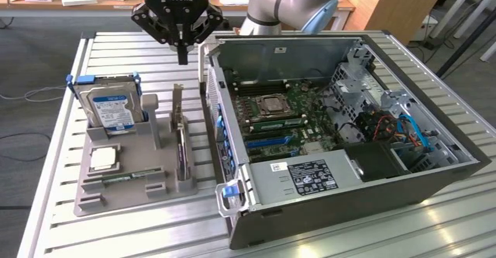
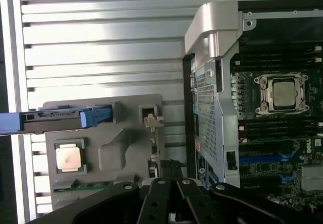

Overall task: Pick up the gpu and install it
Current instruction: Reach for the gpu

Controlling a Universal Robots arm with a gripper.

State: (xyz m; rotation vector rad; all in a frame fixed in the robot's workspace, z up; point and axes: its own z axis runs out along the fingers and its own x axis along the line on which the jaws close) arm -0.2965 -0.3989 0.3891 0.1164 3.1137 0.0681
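The jaws are pressed together and empty, hanging above the gpu (image 1: 180, 139). The card stands on edge in the grey holder (image 1: 124, 203) on the desk (image 1: 403, 235), just beside the open computer case (image 1: 434, 182). Lowered while shut, they would likely strike its top edge (or bracket) rather than straddle it. The card shows edge-on, its face hard to read.

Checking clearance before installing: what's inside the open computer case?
A motherboard with a CPU socket, blue slots, cables and a power supply; whatever lies under that supply is hidden.
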